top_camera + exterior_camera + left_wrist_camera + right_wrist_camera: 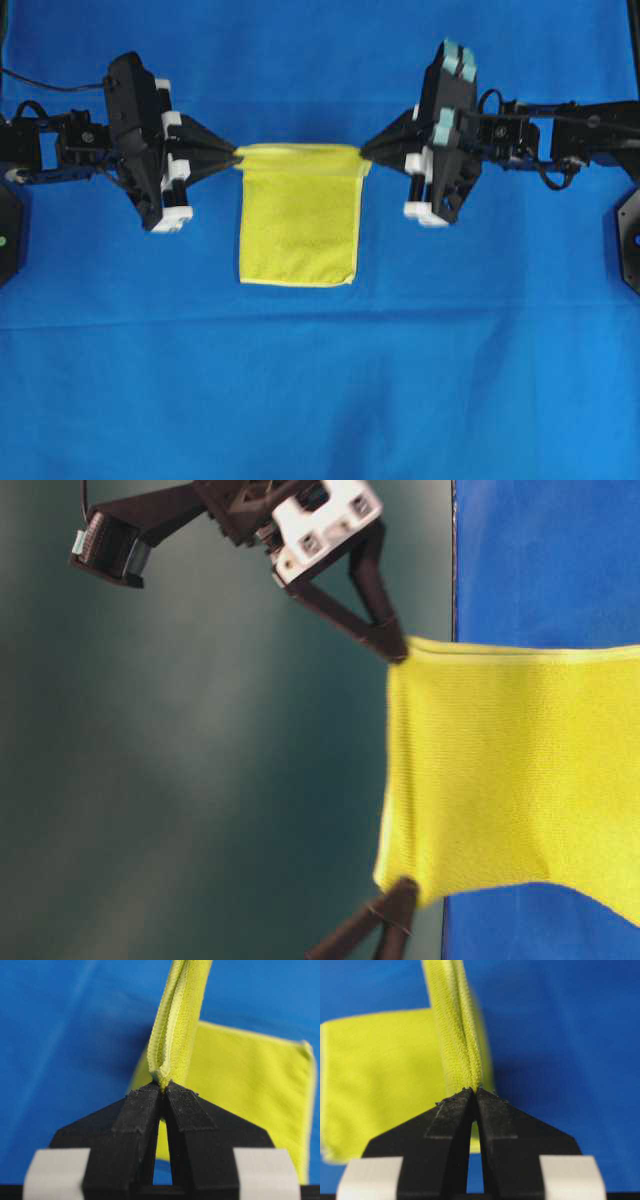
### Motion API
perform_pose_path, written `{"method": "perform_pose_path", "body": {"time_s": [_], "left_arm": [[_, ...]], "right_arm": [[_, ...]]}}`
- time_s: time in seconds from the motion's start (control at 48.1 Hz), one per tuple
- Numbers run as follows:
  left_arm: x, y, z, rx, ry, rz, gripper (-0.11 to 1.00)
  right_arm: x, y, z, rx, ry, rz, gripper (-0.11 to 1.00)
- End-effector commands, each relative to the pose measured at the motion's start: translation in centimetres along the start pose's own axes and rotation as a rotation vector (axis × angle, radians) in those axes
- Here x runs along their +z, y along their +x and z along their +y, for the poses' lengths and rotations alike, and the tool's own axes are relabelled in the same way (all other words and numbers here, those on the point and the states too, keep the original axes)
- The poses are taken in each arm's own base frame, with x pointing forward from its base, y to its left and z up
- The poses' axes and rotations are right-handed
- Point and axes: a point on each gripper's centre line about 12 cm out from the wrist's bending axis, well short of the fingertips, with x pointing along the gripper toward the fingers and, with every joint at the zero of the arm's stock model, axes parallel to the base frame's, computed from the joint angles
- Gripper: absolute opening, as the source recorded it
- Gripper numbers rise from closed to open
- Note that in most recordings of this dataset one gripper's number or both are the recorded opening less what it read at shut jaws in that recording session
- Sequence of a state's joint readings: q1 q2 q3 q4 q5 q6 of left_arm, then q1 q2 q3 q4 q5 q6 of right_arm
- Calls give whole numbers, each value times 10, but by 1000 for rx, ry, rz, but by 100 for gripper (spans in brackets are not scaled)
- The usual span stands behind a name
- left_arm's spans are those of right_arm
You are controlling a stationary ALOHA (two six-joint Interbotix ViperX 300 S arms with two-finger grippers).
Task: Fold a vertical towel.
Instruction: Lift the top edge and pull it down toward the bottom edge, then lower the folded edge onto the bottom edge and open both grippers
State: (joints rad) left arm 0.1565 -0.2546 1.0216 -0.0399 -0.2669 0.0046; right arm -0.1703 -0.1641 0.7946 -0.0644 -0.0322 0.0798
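The towel (298, 215) hangs stretched between the two pincers, above the middle of the blue cloth (320, 380) that covers the surface. In the overhead view its top edge runs straight from one pincer to the other, and the rest spreads below toward the near side, ending in a straight lower hem with square corners. In the table-level view the towel (510, 780) is taut between two dark fingertips, one at the top corner and one at the bottom corner of that view, with the cloth sagging a little between them.

The left pincer (236, 154) is closed on the towel's left top corner; its wrist view shows both fingers (145, 1110) pressed together with the doubled hem of the towel (175, 1025) rising from the tips. The right pincer (364, 154) is closed on the right top corner in the same way; in its wrist view the fingers (490, 1115) meet at the tips and the towel's (452, 1030) folded edge stands up from them, with the rest of the towel spread out below on the left.
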Motion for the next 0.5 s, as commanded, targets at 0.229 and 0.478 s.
{"method": "perform_pose_path", "body": {"time_s": [0.229, 0.478], "left_arm": [[-27, 15, -46, -126, 70, 88, 2], [-51, 34, -58, -151, 69, 132, 2]], "right_arm": [[-19, 15, 33, 72, -9, 72, 4], [-39, 35, 45, 99, 8, 104, 4]]}}
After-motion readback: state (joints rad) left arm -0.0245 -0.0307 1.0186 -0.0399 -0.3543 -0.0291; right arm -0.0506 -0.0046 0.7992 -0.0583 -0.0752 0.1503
